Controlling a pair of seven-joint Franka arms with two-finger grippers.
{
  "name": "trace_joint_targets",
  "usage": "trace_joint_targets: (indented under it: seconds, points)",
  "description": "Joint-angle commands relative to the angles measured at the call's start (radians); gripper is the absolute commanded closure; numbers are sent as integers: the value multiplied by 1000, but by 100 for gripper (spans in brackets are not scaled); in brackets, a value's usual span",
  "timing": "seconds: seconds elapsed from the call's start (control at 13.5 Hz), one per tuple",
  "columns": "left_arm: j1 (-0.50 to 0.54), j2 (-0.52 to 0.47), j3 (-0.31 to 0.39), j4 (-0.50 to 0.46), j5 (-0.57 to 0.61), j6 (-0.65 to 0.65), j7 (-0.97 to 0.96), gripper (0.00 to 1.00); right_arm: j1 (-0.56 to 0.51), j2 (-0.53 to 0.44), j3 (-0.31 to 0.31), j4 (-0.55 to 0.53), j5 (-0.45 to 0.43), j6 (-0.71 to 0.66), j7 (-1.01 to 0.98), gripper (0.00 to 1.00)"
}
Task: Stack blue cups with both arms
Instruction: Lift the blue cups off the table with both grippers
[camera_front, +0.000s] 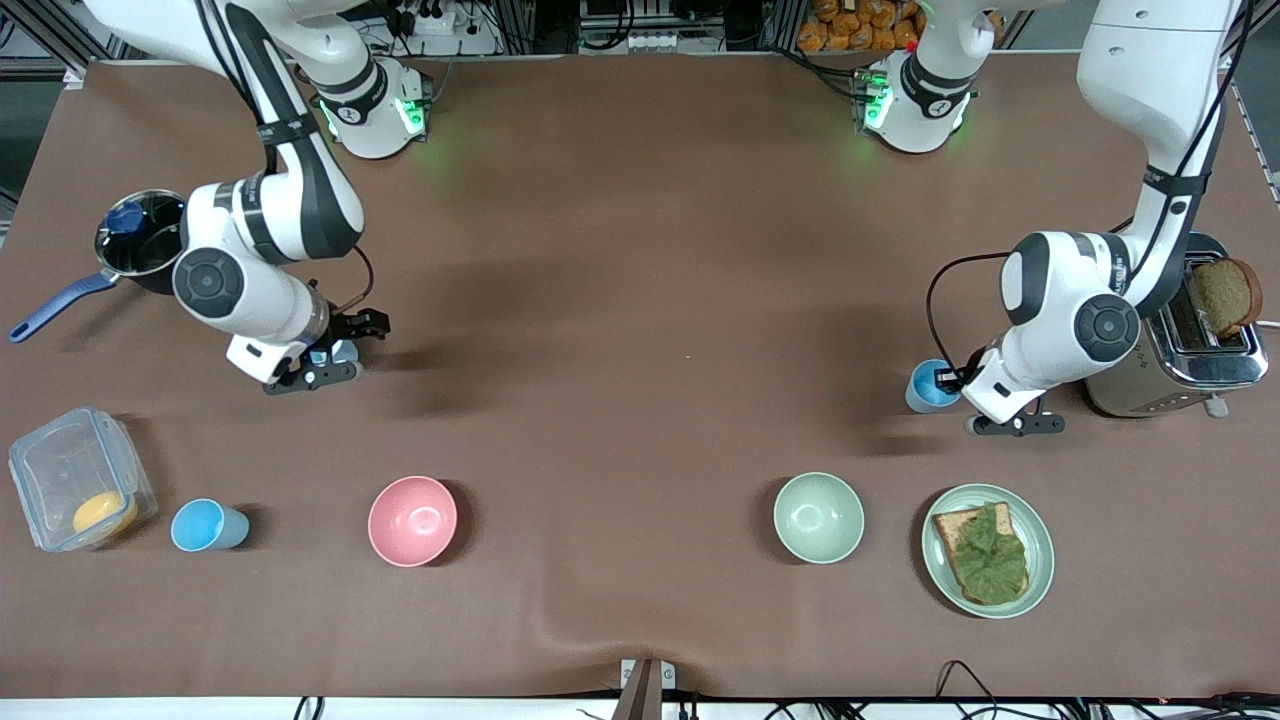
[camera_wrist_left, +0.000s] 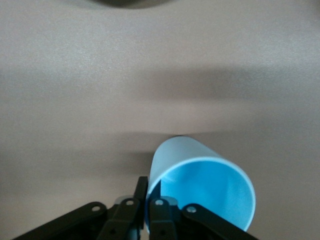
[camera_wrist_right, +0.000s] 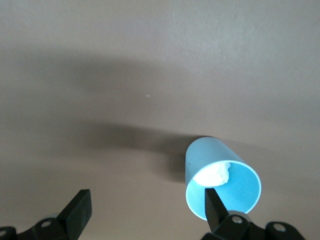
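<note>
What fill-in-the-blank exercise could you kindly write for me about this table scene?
1. The left hand, beside the toaster, is shut on the rim of a ___ cup.
2. The right hand is ___, with both fingers clear of the cup with a white patch.
3. The toaster holds a slice of ___.
4. The bowl toward the right arm's end of the table is ___.
Missing words: blue; open; bread; pink.

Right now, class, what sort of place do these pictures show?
Probably a robotics lab staged as a kitchen: two bench-mounted arms, a toaster holding bread, a saucepan, and a plate of leaf-topped bread.
</note>
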Motion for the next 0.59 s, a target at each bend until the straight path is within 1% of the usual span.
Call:
trace_joint_targets:
  seconds: [0.0,0.07,0.52]
  points:
    - [1,-3,-3,-6,4,14,16,100,-25,-42,0,-70,-5,42,-3,0]
    - [1,-3,-3,-6,4,14,16,100,-48,-34,0,-77,-6,50,-8,0]
    - [5,-44,-3,6,4,9,20,100,-57,48,2,-75,-9,72,-8,0]
